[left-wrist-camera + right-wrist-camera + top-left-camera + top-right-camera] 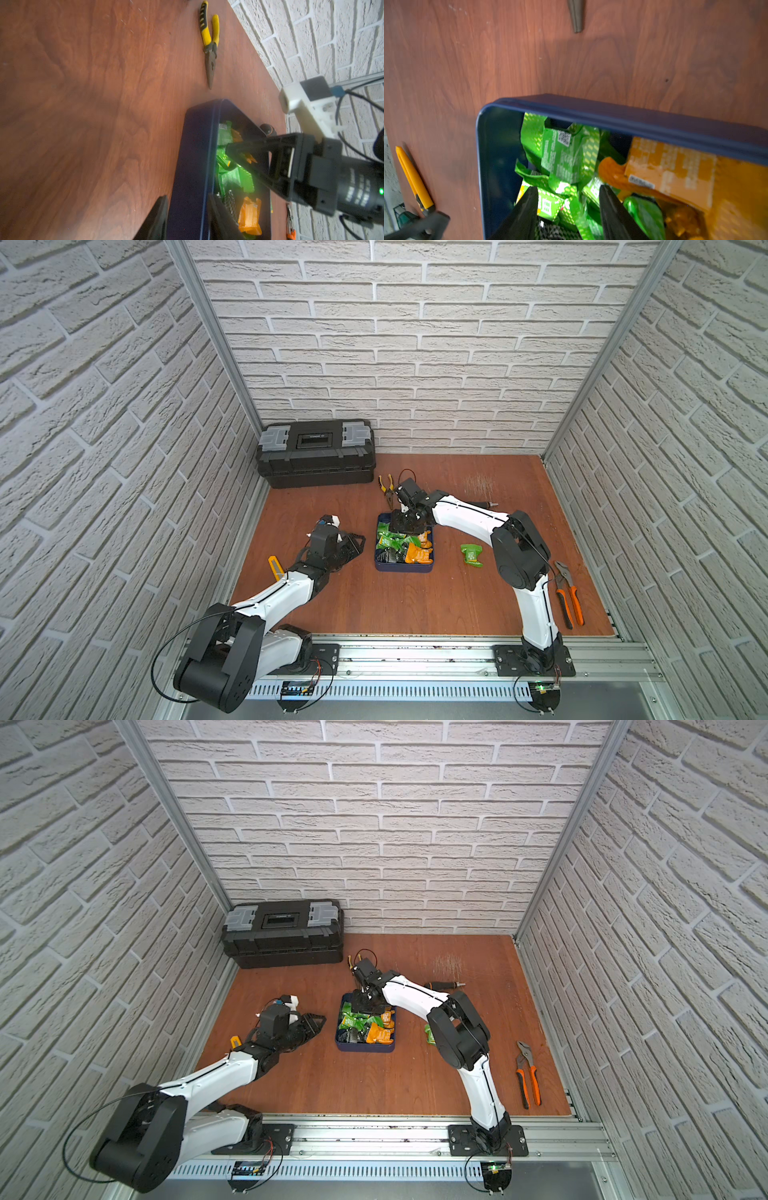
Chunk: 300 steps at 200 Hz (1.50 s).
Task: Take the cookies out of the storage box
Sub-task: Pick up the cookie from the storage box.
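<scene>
Navy storage box [403, 569] sits mid-surface [415, 605] on red-brown wood. It is shallow w/ low walls and rounded corners. Cookies [392, 541] fill it: crinkly foil pkts in green, orange and some black w/ white print, heaped loose.

Right gripper [405, 531] reaches down into the box's far half. The right wrist view shows green cookies [566, 153] btwn its parted jaws, but can't tell if they pinch one. Left gripper [357, 545] lies low just beside the box's left wall, jaws apart w/ nothing btwn them.

One lone green packet [471, 554] lies on the surface right of the box, near but not touching.

Yellow-handled pliers [388, 489] lie just beyond the box's far wall, tip toward it. Black toolbox [316, 452] stands further beyond the box and to its left, against a brick wall. Orange-handled pliers [567, 597] lie well right of the box. Yellow utility knife [275, 566] lies well left of the box.
</scene>
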Each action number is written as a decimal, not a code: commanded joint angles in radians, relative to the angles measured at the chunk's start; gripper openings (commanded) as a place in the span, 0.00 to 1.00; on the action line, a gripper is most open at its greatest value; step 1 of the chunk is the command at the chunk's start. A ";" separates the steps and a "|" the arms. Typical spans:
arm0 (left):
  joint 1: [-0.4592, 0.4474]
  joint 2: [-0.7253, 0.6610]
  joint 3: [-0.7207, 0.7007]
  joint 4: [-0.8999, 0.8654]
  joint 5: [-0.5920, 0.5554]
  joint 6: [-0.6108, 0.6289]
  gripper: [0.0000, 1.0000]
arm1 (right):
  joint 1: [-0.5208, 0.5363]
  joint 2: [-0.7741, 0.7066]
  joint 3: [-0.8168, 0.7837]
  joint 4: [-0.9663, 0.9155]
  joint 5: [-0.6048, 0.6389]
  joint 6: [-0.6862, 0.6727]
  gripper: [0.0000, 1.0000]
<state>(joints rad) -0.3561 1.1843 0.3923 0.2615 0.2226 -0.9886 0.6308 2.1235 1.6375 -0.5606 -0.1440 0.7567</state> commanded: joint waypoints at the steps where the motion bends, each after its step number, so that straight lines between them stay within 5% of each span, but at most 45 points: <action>1: -0.015 0.015 0.032 0.026 0.021 0.028 0.40 | -0.016 0.001 -0.027 0.062 -0.023 0.024 0.50; 210: -0.110 0.175 0.104 0.088 0.052 0.034 0.31 | -0.006 0.098 0.021 0.126 -0.100 0.044 0.30; 244: -0.115 0.195 0.119 0.074 0.056 0.038 0.30 | -0.003 0.097 0.020 0.128 -0.104 0.046 0.15; 300: -0.116 0.139 0.115 0.014 -0.024 0.032 0.35 | -0.003 0.004 -0.019 0.128 -0.103 0.029 0.10</action>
<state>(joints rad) -0.4664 1.3628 0.4873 0.2859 0.2409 -0.9627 0.6178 2.1952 1.6524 -0.4175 -0.2554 0.7971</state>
